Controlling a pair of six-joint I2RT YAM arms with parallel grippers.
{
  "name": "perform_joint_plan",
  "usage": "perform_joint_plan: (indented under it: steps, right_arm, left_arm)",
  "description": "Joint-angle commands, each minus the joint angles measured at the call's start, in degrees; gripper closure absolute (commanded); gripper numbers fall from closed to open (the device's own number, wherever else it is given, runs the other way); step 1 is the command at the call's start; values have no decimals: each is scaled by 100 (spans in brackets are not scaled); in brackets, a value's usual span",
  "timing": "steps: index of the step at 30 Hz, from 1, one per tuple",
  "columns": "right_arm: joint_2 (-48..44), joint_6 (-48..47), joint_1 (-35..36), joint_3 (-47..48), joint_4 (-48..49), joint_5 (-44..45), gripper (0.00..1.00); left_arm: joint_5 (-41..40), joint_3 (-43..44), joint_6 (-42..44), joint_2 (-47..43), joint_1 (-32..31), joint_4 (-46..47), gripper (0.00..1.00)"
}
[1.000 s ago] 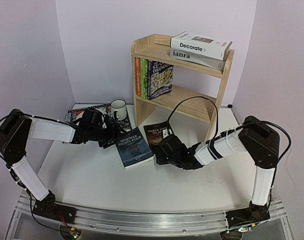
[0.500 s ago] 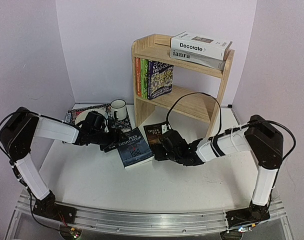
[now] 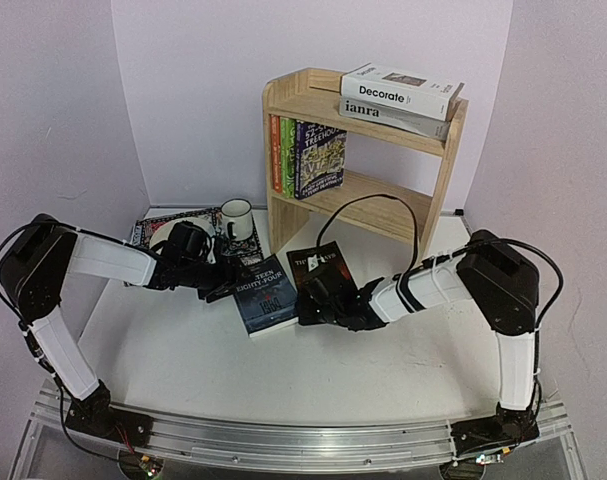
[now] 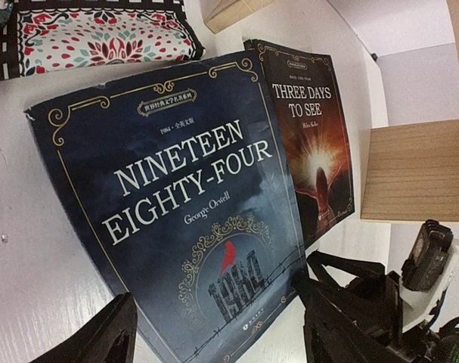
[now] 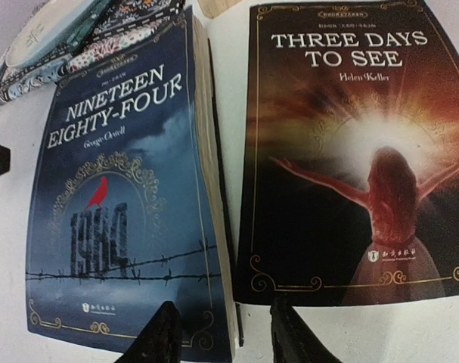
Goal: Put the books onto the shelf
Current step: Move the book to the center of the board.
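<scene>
Seen from above, blue book (image 3: 265, 295) and black book (image 3: 318, 264) flat side by side on table (image 3: 183, 370), long axes toward shelf (image 3: 383, 208), left wrist, "NINETEEN EIGHTY-FOUR", left gripper (image 4: 218, 306) spread wide, right wrist, "THREE DAYS TO SEE", right gripper (image 5: 223, 306) apart over blue book's edge

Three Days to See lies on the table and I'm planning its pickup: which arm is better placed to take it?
Right. The right gripper sits at the near corner of Three Days to See, open by its spine edge. The left gripper is at Nineteen Eighty-Four, one book away.
</scene>
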Motion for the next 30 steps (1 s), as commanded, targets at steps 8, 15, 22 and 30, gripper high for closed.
perform_joint_plan:
  steps: [8, 15, 22, 30]
  right_arm:
    - [-752, -1, 33, -598, -259, -262, 100]
    - [-1842, -1002, 29, -1399, -814, -715, 100]
    - [-2529, -2865, 22, -1605, -2167, -1010, 100]
    - [-2236, -3708, 20, -1046, -2779, -294, 60]
  left_arm:
    - [-141, -41, 537, -509, 342, -10, 23]
    - [-103, 141, 1197, -623, 374, -157, 23]
    - [890, 101, 1746, -379, 368, 200, 22]
    - [1364, 92, 1988, 76, 285, 363, 26]
